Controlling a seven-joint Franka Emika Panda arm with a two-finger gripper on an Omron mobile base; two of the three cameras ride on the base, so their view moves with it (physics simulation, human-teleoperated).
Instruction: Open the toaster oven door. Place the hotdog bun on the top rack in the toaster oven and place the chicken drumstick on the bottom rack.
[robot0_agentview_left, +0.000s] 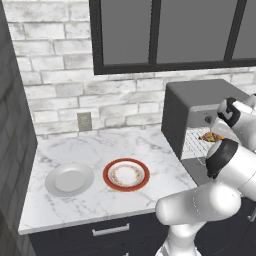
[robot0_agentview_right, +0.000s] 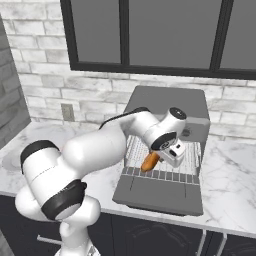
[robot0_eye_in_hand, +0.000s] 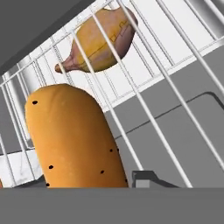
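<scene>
The toaster oven (robot0_agentview_right: 167, 102) stands on the counter with its door (robot0_agentview_right: 160, 192) folded down flat in front. My gripper (robot0_agentview_right: 159, 156) reaches into the cavity mouth, shut on the hotdog bun (robot0_agentview_right: 150, 161), which slants down over the wire rack (robot0_agentview_right: 187, 162). In the hand view the tan bun (robot0_eye_in_hand: 74, 140) looms close in front of the rack's bars (robot0_eye_in_hand: 166, 83). The golden-brown chicken drumstick (robot0_eye_in_hand: 98, 39) lies beyond those bars, deeper in the oven. I cannot tell which rack it rests on.
Left of the oven (robot0_agentview_left: 200, 92), a grey plate (robot0_agentview_left: 70, 179) and a red-rimmed plate (robot0_agentview_left: 126, 175) sit on the marble counter (robot0_agentview_left: 95, 145). A brick wall with an outlet (robot0_agentview_left: 84, 121) runs behind. My arm's bulky links crowd the oven's front.
</scene>
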